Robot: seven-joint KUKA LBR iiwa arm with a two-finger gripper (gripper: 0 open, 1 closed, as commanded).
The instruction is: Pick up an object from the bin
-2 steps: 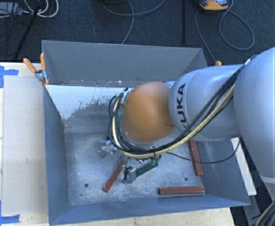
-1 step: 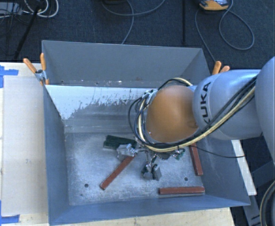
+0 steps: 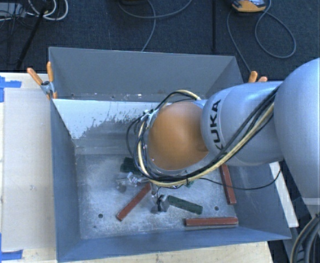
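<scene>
Sticks of flat reddish-brown stuff lie on the speckled grey bin [image 3: 94,207] floor. The front stick [image 3: 211,221] is nearest. Behind it, the gripper [image 3: 159,203] hangs low between the slanting stick [image 3: 133,201] and a dark green bar [image 3: 184,204]. I cannot tell whether it is spread or closed under the rounded orange cover [image 3: 173,136].

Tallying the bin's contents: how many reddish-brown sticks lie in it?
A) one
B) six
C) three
C: there is a slanting stick in the middle, a front stick lying level, and a right stick at the side.
</scene>
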